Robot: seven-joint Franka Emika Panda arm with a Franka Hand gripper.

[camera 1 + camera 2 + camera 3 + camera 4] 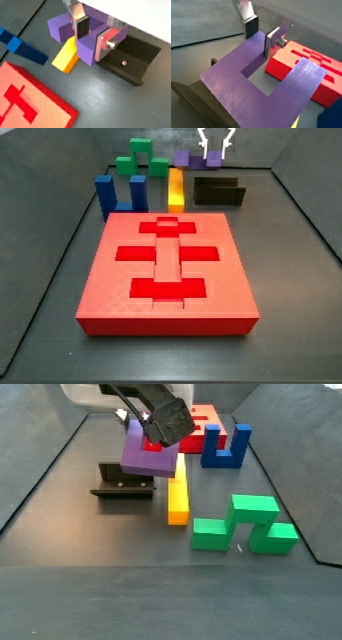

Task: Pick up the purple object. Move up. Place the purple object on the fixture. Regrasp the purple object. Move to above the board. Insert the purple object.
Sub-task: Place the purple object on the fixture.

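My gripper [93, 37] is shut on one prong of the purple object [59, 26], a purple U-shaped block. One dark pad sits in the slot and the other finger presses the prong's outer face. In a side view the gripper [158, 424] holds the purple object [150, 456] just above and beside the fixture [123, 484]. The black fixture [137, 55] lies right next to the block in a wrist view. The red board [167, 268] with its darker recesses lies flat in the foreground. The block's broad face [231, 80] fills a wrist view.
A yellow bar [178, 494] lies beside the fixture. A blue U-shaped block [227, 446] stands next to the board [201, 429]. A green block [241, 524] sits farther off. Grey walls enclose the floor.
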